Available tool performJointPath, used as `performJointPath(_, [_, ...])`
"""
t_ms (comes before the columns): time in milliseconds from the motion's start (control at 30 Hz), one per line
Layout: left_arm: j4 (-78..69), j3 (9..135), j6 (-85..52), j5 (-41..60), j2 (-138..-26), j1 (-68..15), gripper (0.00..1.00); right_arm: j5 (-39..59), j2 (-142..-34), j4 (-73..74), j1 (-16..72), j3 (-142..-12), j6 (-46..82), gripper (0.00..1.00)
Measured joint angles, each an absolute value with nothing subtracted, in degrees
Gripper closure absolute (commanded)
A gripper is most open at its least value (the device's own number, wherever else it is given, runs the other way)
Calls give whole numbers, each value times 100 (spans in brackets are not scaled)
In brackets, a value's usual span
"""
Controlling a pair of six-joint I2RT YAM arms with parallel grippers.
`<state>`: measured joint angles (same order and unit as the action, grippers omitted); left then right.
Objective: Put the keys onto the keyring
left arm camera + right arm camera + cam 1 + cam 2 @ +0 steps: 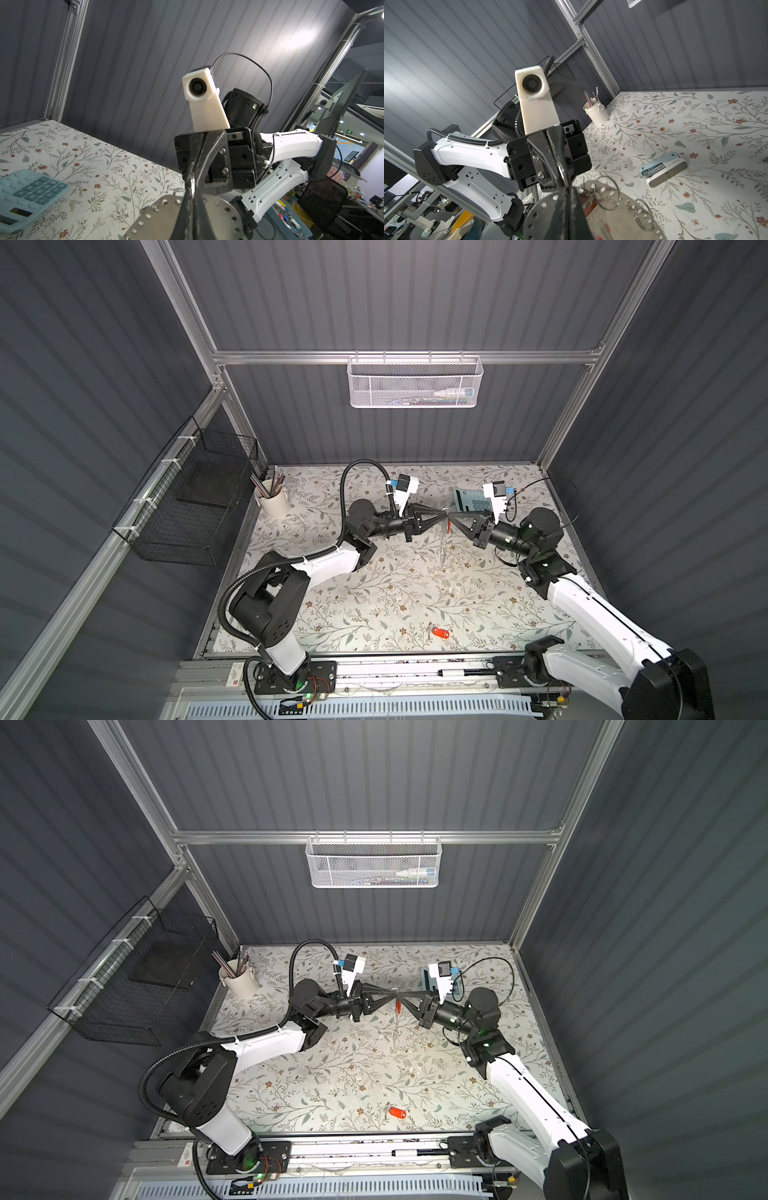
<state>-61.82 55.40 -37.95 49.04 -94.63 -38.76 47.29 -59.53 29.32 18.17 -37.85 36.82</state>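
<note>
The keyring (158, 218), a flat gray plate with small holes along its rim, hangs in mid-air above the table's middle. My left gripper (440, 512) and right gripper (453, 515) meet tip to tip there, and both are shut on its rim. The right wrist view shows the keyring (614, 209) with thin wire rings (608, 193) through its holes. One red-orange key (449, 526) dangles just below the two grippers. A second key (441, 632) lies flat on the table near the front edge. Both keys, the hanging key (398, 1006) and the lying key (397, 1112), show in both top views.
A teal calculator (31, 191) lies at the back, behind the right gripper. A pale blue stapler (664, 172) rests on the floral tabletop (374, 597). A cream cup of pens (272, 499) stands at the back left. A black wire basket (187, 506) hangs on the left wall.
</note>
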Motion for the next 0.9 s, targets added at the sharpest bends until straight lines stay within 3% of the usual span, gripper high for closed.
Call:
performJointPath(233, [-4584, 5752, -2742, 5054, -9032, -3863, 87, 4893, -5935, 2847, 1817, -3765, 3339, 100])
performJointPath(400, [-2633, 6202, -1564, 5065, -8726, -3852, 67, 5043, -5898, 2462, 1822, -3835, 2856, 100])
performJointPath(533, [-1103, 6606, -548, 4960, -8466, -3817, 56, 5129, -5784, 2185, 1822, -3859, 2493, 100])
performJointPath(900, [2602, 8637, 1833, 4171, -8560, -3813, 56, 5085, -5505, 1031, 1883, -4228, 1400, 100])
